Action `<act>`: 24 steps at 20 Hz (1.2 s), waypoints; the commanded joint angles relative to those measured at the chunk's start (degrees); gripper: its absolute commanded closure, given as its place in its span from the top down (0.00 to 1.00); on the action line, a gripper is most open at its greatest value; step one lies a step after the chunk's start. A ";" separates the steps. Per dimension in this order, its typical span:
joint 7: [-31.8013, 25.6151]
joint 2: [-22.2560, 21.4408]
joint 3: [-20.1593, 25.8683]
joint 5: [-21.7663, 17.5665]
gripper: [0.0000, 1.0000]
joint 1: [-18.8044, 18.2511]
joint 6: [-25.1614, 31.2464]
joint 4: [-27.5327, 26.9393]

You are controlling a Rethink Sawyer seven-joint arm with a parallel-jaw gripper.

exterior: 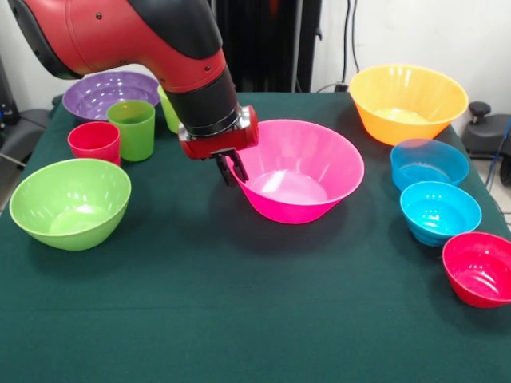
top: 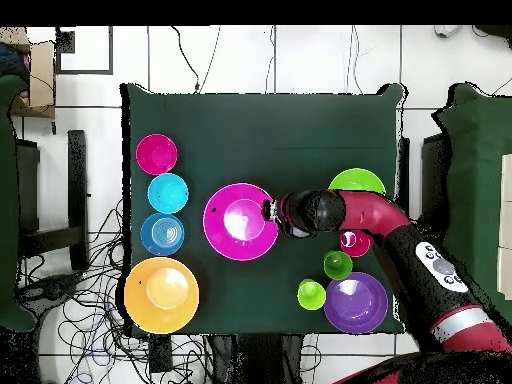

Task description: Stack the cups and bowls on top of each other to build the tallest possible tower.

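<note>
We see a green-clothed table [exterior: 239, 319] with nothing stacked yet; as far as we can judge, the tower is unbuilt and every piece is left to place. Reading the front view left to right: a large lime-green glossy plastic bowl [exterior: 70, 202] stands nearest us at the left, empty; behind it a short red plastic tumbler [exterior: 94, 142] touches or nearly touches a taller green plastic tumbler [exterior: 132, 129], both upright and empty as far as we can see; farther back lies a shallow purple plastic bowl [exterior: 108, 93], empty; a lighter lime-green tumbler [exterior: 168, 112] is mostly hidden behind the arm. The red and black arm's gripper [exterior: 229, 168] hangs at the left rim of the large pink plastic bowl [exterior: 297, 169]; its dark fingers look close together at the rim, but we cannot tell whether they pinch it. The pink bowl is empty; so is the large orange plastic bowl [exterior: 408, 103] at the back right. Down the right edge run a small translucent blue bowl [exterior: 429, 163], a small turquoise bowl [exterior: 440, 211] and a small red bowl [exterior: 481, 268], each separate and empty.
</note>
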 commanded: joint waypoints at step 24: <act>-18.23 1.31 2.48 -6.60 0.00 -1.20 2.62 -4.91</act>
